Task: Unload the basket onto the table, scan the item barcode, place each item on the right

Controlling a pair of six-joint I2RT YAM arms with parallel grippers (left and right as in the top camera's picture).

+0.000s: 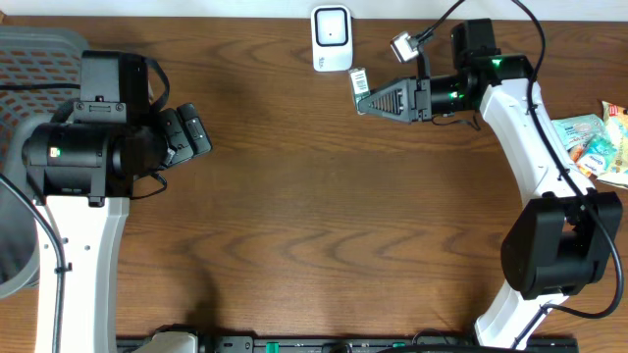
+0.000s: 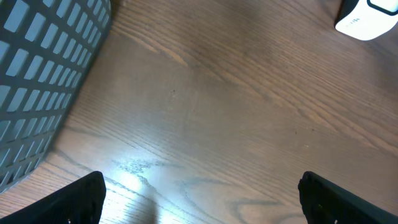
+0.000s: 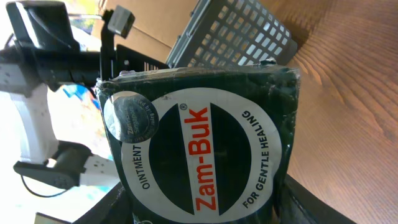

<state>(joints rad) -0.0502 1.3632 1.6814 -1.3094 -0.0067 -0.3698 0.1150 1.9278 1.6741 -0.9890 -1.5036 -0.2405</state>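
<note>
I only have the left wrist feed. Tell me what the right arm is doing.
Observer: The right gripper is closed on a dark green Zam-Buk ointment box.
Operator: Give me its position against the scanner.
Observer: In the overhead view, the box is held just right of the white scanner, not touching it.
Operator: Report what else lies on that side.
Observer: A pile of packets sits at the right edge of the table.
</note>
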